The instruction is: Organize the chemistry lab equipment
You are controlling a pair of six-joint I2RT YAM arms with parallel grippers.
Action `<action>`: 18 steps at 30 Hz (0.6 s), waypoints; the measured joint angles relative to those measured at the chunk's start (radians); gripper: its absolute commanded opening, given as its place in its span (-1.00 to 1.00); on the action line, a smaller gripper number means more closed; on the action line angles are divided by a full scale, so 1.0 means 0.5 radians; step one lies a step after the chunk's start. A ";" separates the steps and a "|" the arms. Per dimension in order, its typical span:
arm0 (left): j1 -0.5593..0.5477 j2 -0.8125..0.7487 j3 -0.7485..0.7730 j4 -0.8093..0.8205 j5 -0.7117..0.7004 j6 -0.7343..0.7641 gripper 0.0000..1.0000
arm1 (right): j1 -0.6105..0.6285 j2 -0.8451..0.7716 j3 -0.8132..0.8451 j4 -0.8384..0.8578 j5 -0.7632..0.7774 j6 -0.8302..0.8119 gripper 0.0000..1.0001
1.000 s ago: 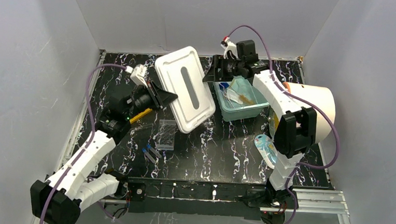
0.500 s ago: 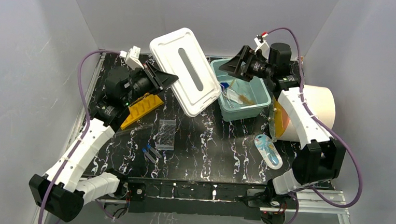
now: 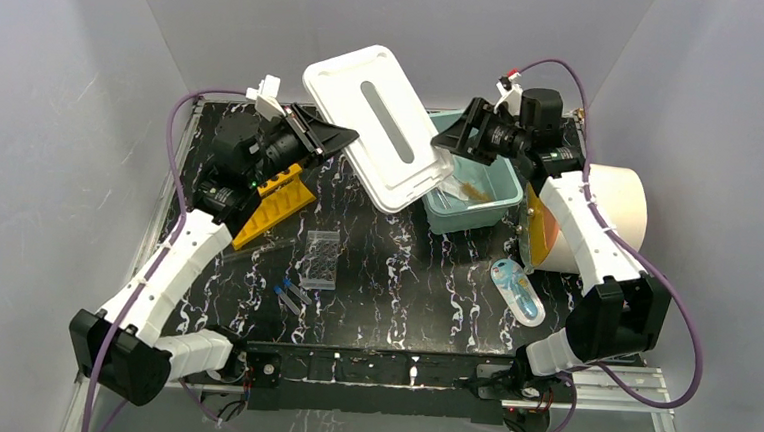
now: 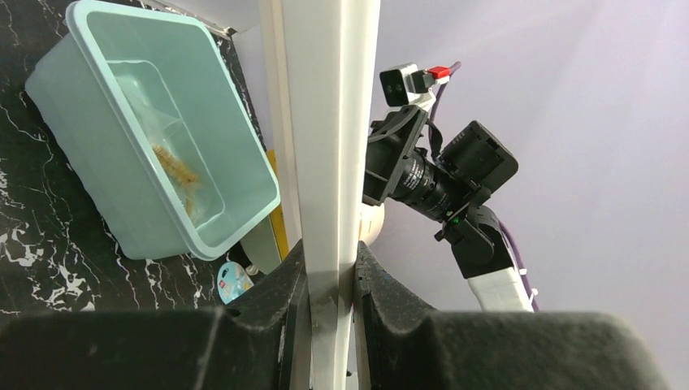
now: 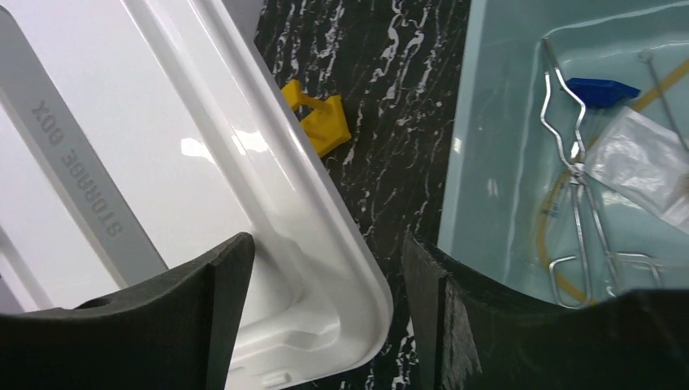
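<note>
My left gripper (image 3: pixel 335 138) (image 4: pixel 329 260) is shut on the edge of a white storage-box lid (image 3: pixel 383 126) (image 4: pixel 325 122), holding it tilted in the air by the teal bin (image 3: pixel 499 198) (image 4: pixel 81 122). The bin holds metal forceps (image 5: pixel 577 162), amber tubing (image 5: pixel 551 227) and a clear bag. My right gripper (image 3: pixel 453 140) (image 5: pixel 325 268) hangs open at the bin's left rim, the lid's free corner between its jaws with a gap on the right side. On the table lie a yellow rack (image 3: pixel 274 199), a clear well plate (image 3: pixel 322 258) and blue-capped tubes (image 3: pixel 291 295).
A white cylinder with an orange inside (image 3: pixel 598 214) lies on its side at the right, next to the bin. A blue-and-white packet (image 3: pixel 519 290) rests in front of it. Grey walls close in the table on three sides.
The left arm has swung the lid up and to the back, up against the bin. The right gripper drew back from over the bin to its back right, then edged toward the lid's corner.
</note>
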 measured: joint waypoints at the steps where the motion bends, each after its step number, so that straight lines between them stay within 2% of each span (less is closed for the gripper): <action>1: 0.002 0.011 0.005 0.005 0.006 -0.008 -1.00 | -0.005 0.000 0.005 -0.027 0.025 -0.034 0.35; 10: 0.004 0.164 0.022 0.073 0.060 -0.067 -1.00 | -0.038 -0.029 0.018 -0.214 0.118 -0.407 -0.03; 18: 0.008 0.275 0.063 0.133 0.107 -0.090 -1.00 | -0.056 -0.027 0.042 -0.333 0.117 -0.620 -0.05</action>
